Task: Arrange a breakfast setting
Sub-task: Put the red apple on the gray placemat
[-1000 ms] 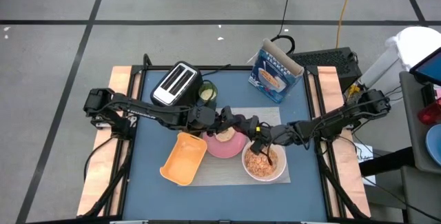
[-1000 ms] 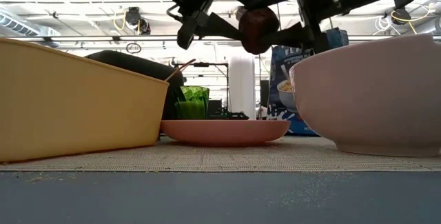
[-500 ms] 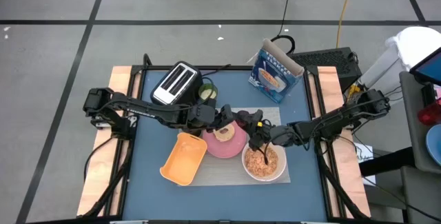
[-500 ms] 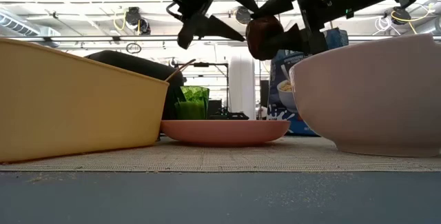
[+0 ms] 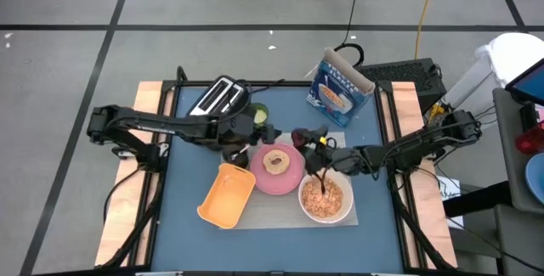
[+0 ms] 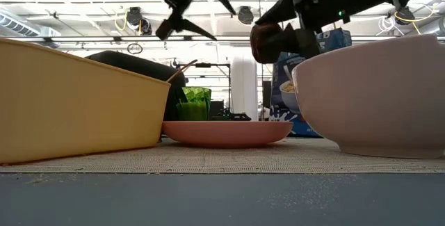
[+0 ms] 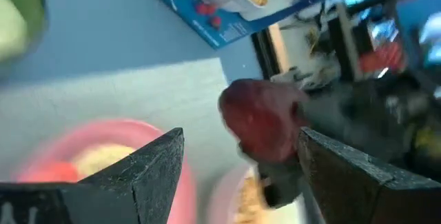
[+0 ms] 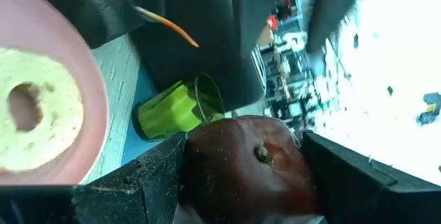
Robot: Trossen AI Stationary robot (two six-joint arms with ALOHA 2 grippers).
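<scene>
My right gripper [image 5: 303,139] is shut on the small dark-red fruit [image 8: 248,165], which hangs in the air over the far side of the grey mat [image 5: 280,212], between the pink plate [image 5: 289,181] and the white bowl [image 5: 344,212]. The toasted bagel [image 5: 275,161] lies flat on the plate. Tan cereal [image 5: 327,199] fills the bowl. My left gripper [image 7: 241,138] is open and empty, left of the plate, with the fruit [image 7: 262,120] farther off in front of it. The spoon's handle sticks up left of the plate. My right gripper pinches the fruit by two opposite sides [image 8: 196,162] between its two fingers [image 8: 131,182]. The fruit's dimpled end [image 8: 262,155] faces back toward the wrist. The fingers come from the table's right. The fruit [image 6: 268,38] is lifted clear, well above the plate and the bowl's rim.
The yellow tray [image 5: 225,195] lies on the mat's left part, near my left gripper. The toaster [image 5: 218,98] and a green cup [image 5: 257,115] stand at the far left. A blue cereal box [image 5: 340,89] stands at the far right.
My left gripper has drawn back from the fruit toward the table's left edge, open, and uncovered the bagel and plate. My right gripper has kept hold of the fruit and carried it from beside the bowl toward the table's far edge, staying high above the mat.
</scene>
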